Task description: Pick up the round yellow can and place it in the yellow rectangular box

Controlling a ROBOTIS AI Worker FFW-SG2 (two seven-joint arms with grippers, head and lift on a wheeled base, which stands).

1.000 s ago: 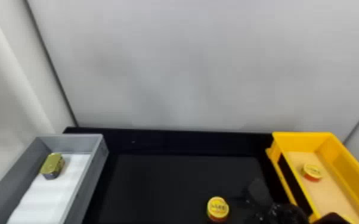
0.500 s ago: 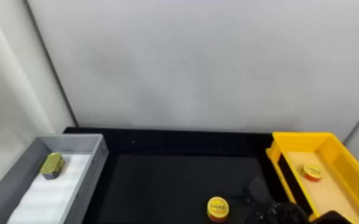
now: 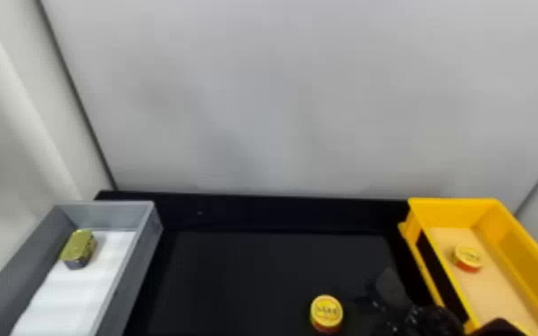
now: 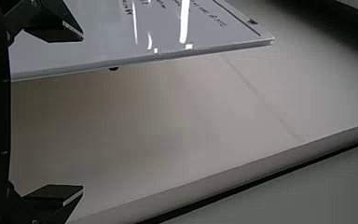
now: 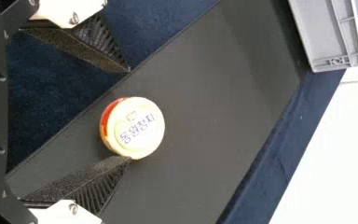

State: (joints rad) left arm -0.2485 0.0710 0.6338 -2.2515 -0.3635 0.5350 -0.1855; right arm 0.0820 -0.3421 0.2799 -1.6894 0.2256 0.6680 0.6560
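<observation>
- My right pincer (image 5: 129, 115) had its two fingers apart, with nothing clamped between them.
- The round yellow can (image 3: 326, 311) sat lid up on the black table (image 3: 254, 272), near side, right of the middle.
- One finger lay right at the can's rim while the other stood well apart from it, so I was poorly centred. Had I closed like that, the nearer finger would likely have shoved the can across the table before the other met it.
- I could not tell whether that finger touched the can, or how low my tips were. Too high, and they might have slid off the rim; coming down off-centre, a tip might have landed on the lid.
- The can looked short and smooth-sided, so a shallow pinch could have let it tilt or drop.
- The yellow box (image 3: 453, 204) stood to the right, its raised wall facing the can. Too low a carry would probably have knocked the can on that wall.
- A matching can (image 3: 467, 258) lay inside the box; letting go above it could have left mine leaning or rolling.
- My left pincer (image 4: 82, 112) was parked away from the work, fingers spread, and seemed no threat.
</observation>
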